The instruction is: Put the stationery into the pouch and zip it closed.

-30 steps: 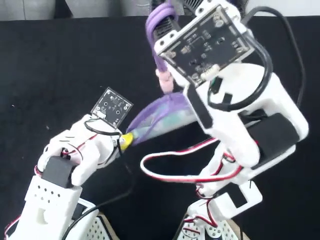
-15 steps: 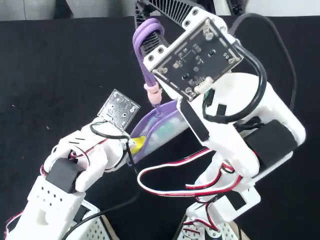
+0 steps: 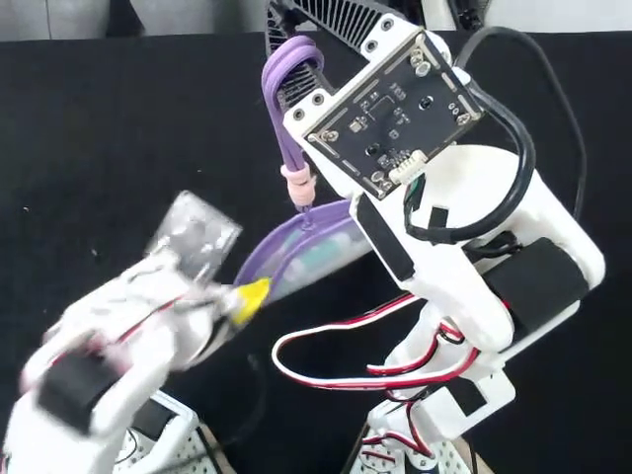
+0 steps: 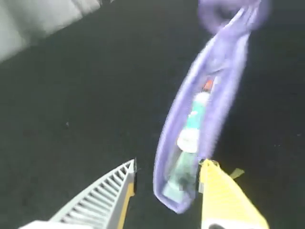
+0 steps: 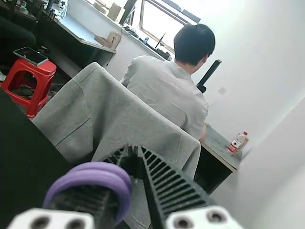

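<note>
The pouch (image 3: pixel 296 252) is soft, floppy and light – it hangs by its loop (image 3: pixel 284 89) over the black table (image 3: pixel 118 118). The right hand (image 5: pixel 125 157) pinches that loop tight. The left hand (image 4: pixel 168 166) is wide open, the pouch's low end between its 2 fingers (image 4: pixel 224 200) (stationery (image 4: pixel 193 124) sits inside). Best grip, I think: the cloth edge by the opening. A red stool (image 5: pixel 28 71) stands behind.

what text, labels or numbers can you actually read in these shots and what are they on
None can be read in any view.
On the circuit board of the right arm: tiny markings, too small to read.
On the stationery inside the pouch: label patches, too blurred to read.
On the bottle on the desk in the room behind: a label, too small to read.
</note>
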Robot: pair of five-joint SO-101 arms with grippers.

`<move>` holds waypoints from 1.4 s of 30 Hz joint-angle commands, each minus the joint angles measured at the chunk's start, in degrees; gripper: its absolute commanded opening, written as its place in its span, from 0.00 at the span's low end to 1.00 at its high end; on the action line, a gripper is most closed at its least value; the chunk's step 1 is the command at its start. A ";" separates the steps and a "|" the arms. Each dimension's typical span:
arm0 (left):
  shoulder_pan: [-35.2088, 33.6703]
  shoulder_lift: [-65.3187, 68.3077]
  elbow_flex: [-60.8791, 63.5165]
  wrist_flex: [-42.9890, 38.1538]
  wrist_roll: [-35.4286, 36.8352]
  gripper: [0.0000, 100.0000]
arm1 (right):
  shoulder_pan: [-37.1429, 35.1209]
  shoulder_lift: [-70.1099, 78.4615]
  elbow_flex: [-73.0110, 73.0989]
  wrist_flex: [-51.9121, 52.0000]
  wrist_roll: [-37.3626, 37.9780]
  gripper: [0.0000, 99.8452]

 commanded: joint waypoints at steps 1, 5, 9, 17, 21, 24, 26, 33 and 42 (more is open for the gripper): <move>-0.66 -3.87 -17.45 14.86 -5.98 0.22 | -0.70 -2.42 -2.33 -1.85 -0.09 0.01; -3.47 -4.48 -19.47 19.34 -9.05 0.22 | -0.79 -2.42 -2.33 -3.43 -1.05 0.01; -12.97 -5.80 -14.99 18.64 -14.68 0.22 | -0.70 -2.86 -2.42 -4.84 -3.43 0.01; -19.82 -10.55 -11.65 17.49 -18.99 0.22 | -0.44 -8.04 -1.89 -8.79 -10.29 0.01; -19.82 -13.01 -6.99 17.41 -19.16 0.22 | -0.62 -9.45 -1.80 -9.14 -10.81 0.01; -19.82 -14.33 -3.65 16.35 -19.16 0.22 | -0.44 -9.98 -1.89 -8.44 -10.64 0.01; -19.82 -14.95 -1.63 13.80 -19.16 0.22 | -0.35 -9.98 -2.33 -6.68 -10.55 0.01; -20.00 -15.38 0.04 11.34 -18.99 0.22 | -0.35 -10.95 -2.42 -0.53 -10.46 0.01; -19.82 -15.21 -1.10 11.25 -16.70 0.22 | -0.35 -16.57 -2.33 7.47 -10.46 0.01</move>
